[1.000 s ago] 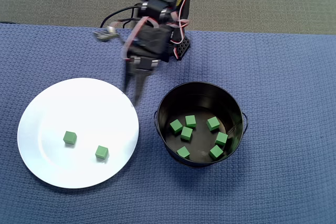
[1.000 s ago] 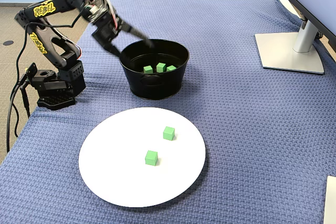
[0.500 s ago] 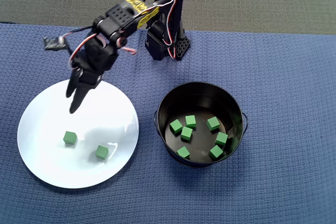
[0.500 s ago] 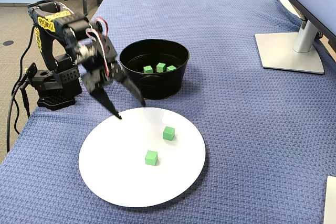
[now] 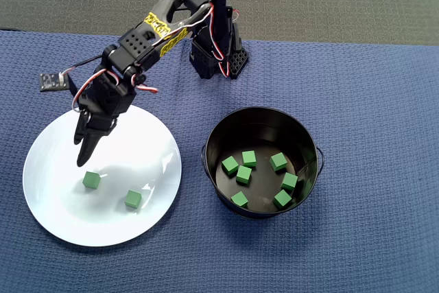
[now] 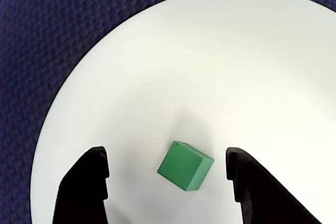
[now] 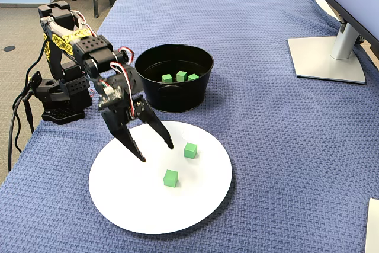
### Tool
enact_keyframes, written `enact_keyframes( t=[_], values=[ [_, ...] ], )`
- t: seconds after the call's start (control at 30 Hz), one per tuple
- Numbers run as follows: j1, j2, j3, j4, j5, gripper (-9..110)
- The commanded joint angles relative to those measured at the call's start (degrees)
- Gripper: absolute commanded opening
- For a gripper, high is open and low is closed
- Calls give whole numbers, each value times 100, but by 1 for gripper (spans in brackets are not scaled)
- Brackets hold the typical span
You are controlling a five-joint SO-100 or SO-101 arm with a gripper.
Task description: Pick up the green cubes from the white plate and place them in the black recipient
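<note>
The gripper (image 6: pixel 167 174) hung partly open and empty over a small green cube (image 6: pixel 185 165) that looked light and rigid, best pinched across two flat opposite faces.

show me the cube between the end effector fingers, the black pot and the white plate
green cube (image 6: pixel 185 165), wrist view, top face, lying between the open fingers
black pot (image 5: pixel 226 125), overhead view, upper-left inner wall
white plate (image 7: pixel 142 205), fixed view, bare near part
</note>
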Motion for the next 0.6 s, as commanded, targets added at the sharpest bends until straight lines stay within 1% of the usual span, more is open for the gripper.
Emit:
enact_keyframes(
  t=[0.0, 0.23, 0.37, 0.57],
  values=[
    [-70, -299, -791, 88, 123, 21],
    [-167, -914, -1116, 308, 360, 21],
    [-167, -1301, -1169, 132, 457, 21],
    [-264, -1687, -1160, -70, 308, 21]
  ],
)
